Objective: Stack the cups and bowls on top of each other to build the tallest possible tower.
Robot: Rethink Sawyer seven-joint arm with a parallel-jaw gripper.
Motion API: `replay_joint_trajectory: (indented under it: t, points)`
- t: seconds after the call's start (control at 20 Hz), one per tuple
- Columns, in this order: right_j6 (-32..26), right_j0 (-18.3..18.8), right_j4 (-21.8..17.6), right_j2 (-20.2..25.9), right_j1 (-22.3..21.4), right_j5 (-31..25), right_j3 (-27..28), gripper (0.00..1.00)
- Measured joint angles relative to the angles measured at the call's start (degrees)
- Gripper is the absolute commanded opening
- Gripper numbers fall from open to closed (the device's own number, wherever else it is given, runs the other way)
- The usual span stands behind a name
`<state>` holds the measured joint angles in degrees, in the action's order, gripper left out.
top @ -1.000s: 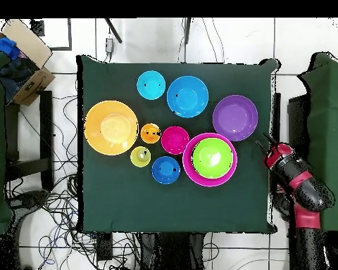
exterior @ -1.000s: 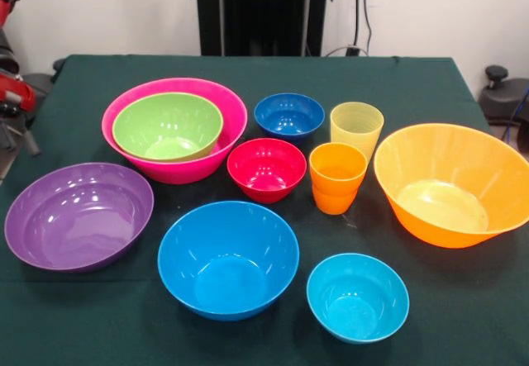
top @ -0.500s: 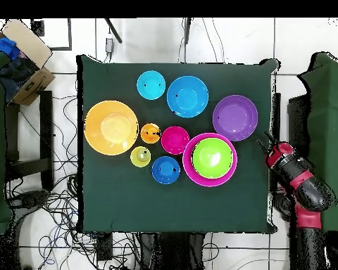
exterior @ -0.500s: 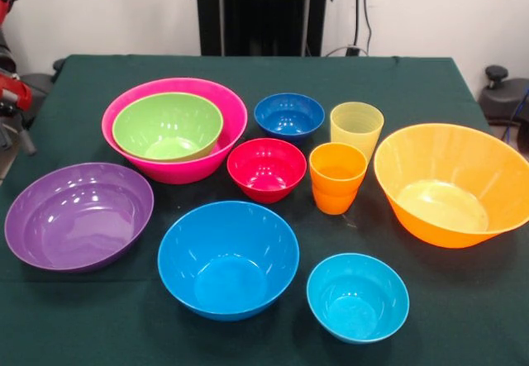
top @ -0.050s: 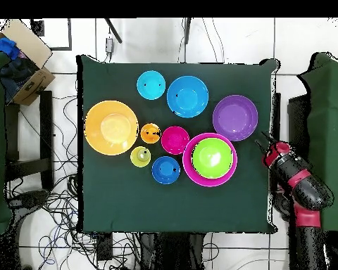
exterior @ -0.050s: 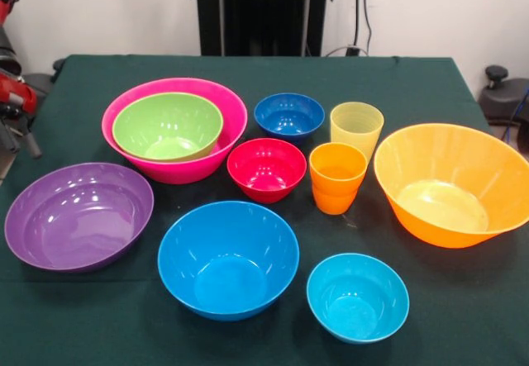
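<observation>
Nearest in the front view: cyan bowl (exterior @ -0.050s: 358,297) and sky blue bowl (exterior @ -0.050s: 228,258), both loose on the green tablecloth (exterior @ -0.050s: 463,325). Purple bowl (exterior @ -0.050s: 78,215) and large orange bowl (exterior @ -0.050s: 453,183) sit at either side; red bowl (exterior @ -0.050s: 266,168), orange cup (exterior @ -0.050s: 337,177), yellow cup (exterior @ -0.050s: 356,130) and dark blue bowl (exterior @ -0.050s: 288,116) cluster mid-table. Farther back, the tower (exterior @ -0.050s: 174,127) is only the green bowl (exterior @ -0.050s: 168,125) nested in the pink bowl (exterior @ -0.050s: 211,147). At the table's edge the gripper (top @ -0.050s: 264,143) has swung slightly back toward the purple bowl since half a second ago; nothing else has moved. Fingers look slightly parted and empty, but I cannot tell for sure. Likely lining up on the purple bowl; most of the stacking remains.
</observation>
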<state>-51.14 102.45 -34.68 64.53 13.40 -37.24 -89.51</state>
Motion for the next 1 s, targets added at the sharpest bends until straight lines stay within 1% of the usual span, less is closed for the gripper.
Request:
replay_joint_trajectory:
  t: [0.45,1.0]
  points:
    - [0.0,-0.1,-0.1,-0.1,1.7,0.0,0.0,1.00]
    - [0.0,-0.1,-1.7,-0.2,4.0,0.0,0.2,1.00]
